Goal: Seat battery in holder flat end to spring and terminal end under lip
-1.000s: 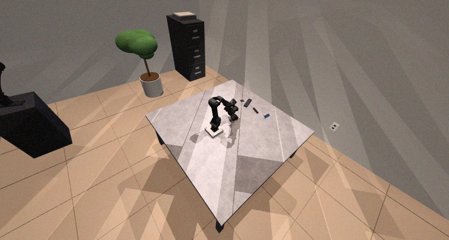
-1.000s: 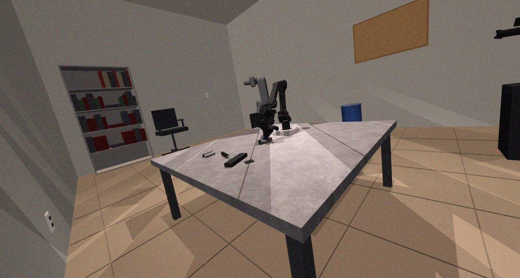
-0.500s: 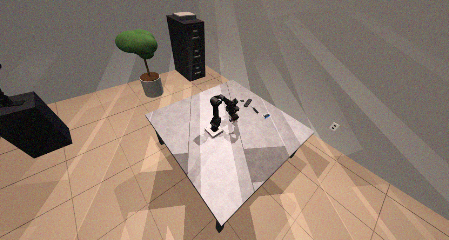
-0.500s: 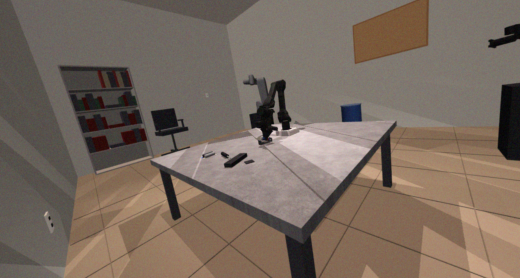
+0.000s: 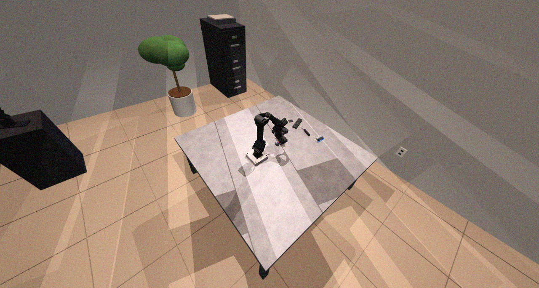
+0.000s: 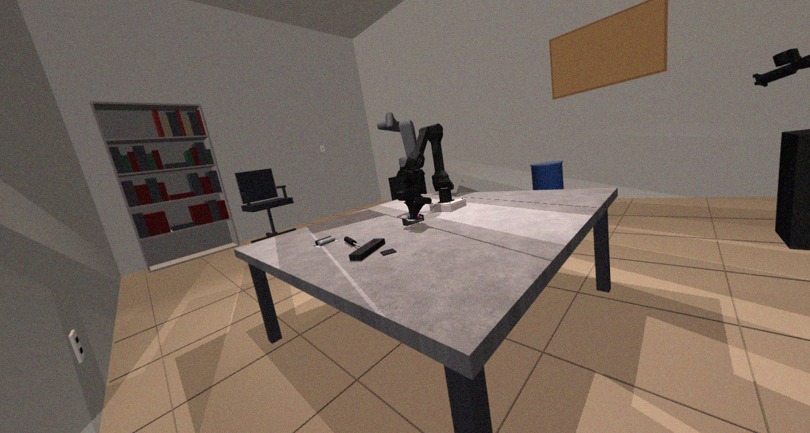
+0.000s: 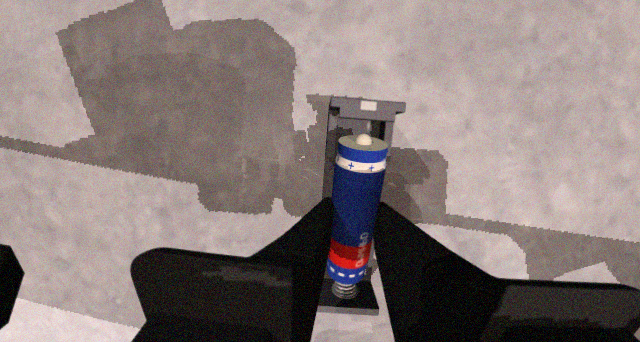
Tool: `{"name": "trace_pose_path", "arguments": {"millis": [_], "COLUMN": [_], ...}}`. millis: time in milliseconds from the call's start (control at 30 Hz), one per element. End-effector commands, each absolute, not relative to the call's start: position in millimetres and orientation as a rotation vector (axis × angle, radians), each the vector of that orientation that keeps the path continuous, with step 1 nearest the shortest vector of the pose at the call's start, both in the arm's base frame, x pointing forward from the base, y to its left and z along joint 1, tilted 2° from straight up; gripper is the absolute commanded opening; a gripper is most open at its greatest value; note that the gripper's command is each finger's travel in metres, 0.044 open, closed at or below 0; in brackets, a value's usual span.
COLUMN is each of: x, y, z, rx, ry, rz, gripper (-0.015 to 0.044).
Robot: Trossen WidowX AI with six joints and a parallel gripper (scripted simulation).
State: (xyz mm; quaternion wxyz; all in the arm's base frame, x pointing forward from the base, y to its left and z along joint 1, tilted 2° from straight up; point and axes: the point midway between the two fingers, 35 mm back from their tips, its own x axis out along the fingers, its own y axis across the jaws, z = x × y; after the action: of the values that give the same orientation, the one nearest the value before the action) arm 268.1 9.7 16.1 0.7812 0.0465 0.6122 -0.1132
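The blue battery (image 7: 357, 202) with a red band is between the two black fingers of my gripper (image 7: 352, 208) (image 6: 415, 215), which is shut on it. The dark grey holder (image 7: 367, 111) (image 6: 413, 221) lies on the table beneath. The battery's flat end is at the coiled spring (image 7: 345, 289) in the wrist view. Its terminal end, with a pale nub, is tilted up towards the camera, short of the lip (image 7: 345, 106) and not under it. The fingers hide the middle of the holder's sides. How hard the spring is pressed cannot be told.
On the table (image 5: 263, 226) (image 6: 453, 294) are a black block (image 5: 297, 123) (image 6: 367, 249), a dark-handled tool (image 5: 306, 132) (image 6: 350, 241), a small dark flat piece (image 5: 290, 120) (image 6: 388, 252), and a grey and blue item (image 5: 319, 139) (image 6: 325, 241), all away from the holder.
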Motion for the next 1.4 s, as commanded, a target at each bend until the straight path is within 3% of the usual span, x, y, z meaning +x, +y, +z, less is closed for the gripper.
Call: {"name": "trace_pose_path", "arguments": {"millis": [0,1367], "x": [264.2,270.8], "y": [9.8,7.4], "z": [10.9,7.0], "rx": [0.097,0.135], "ry": [1.373,1.618], "rz": [-0.239,-0.236], "gripper": [0.0061,0.0061]}}
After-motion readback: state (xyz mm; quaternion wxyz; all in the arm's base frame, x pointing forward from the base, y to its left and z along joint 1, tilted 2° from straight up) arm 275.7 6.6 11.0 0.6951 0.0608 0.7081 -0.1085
